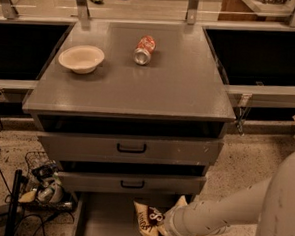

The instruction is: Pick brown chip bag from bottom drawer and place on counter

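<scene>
The brown chip bag point(145, 221) hangs crumpled above the right side of the open bottom drawer point(103, 220), its white lettering partly showing. My gripper point(170, 226) reaches in from the lower right on a pale arm and sits on the bag's middle, shut on it, with bag edges sticking out on either side. The wrist hides the fingertips. Above the drawers, the counter point(154, 93) is a flat dark-grey top.
A white bowl point(81, 59) and a red soda can point(144, 49) on its side rest on the counter's far half. Two upper drawers with black handles point(131, 148) overhang the bottom one. A wire basket and cables point(40, 186) sit on the floor at left.
</scene>
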